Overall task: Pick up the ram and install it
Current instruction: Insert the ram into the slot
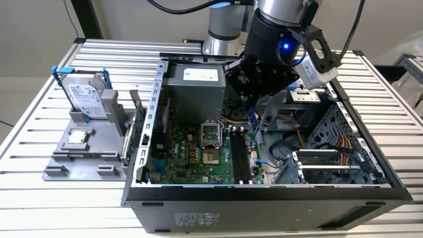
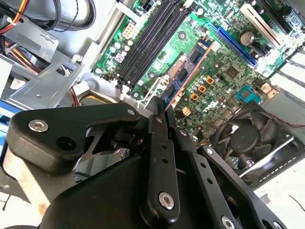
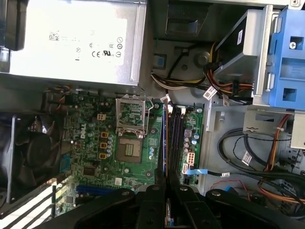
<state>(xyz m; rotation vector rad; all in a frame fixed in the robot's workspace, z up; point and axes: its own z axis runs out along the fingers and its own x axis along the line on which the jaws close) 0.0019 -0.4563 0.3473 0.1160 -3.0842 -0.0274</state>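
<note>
On the exterior view's left, a grey holder [image 1: 66,163] is sitting on the tabletop [image 1: 39,208], carrying a hard drive [image 1: 86,96] upright in a blue frame and a small processor chip [image 1: 79,137] lying flat in front of it. Just beside the holder, toward the middle, the open computer case [image 1: 264,198] is lying on its side with the motherboard [image 1: 191,158] facing up.

Over the board, the gripper [image 1: 251,106] is hanging nose-down inside the case with its jaws clenched on the ram [image 1: 253,121], which is pointing down from them toward the board. In the second wrist view the ram [image 2: 186,71] is reaching out from between the jaws of the gripper [image 2: 159,112] with its dark chips showing.

The move seems to turn on one relation: the ram's long axis is running parallel to the black memory slots [image 1: 239,156], but not over them. In the first wrist view the ram [image 3: 166,143] is showing edge-on as a thin line from the gripper [image 3: 167,179], lying between the processor socket [image 3: 129,117] and the slots [image 3: 176,138] — just beside the nearest slot. It is not yet seated, judging from the gap to the board.
</note>
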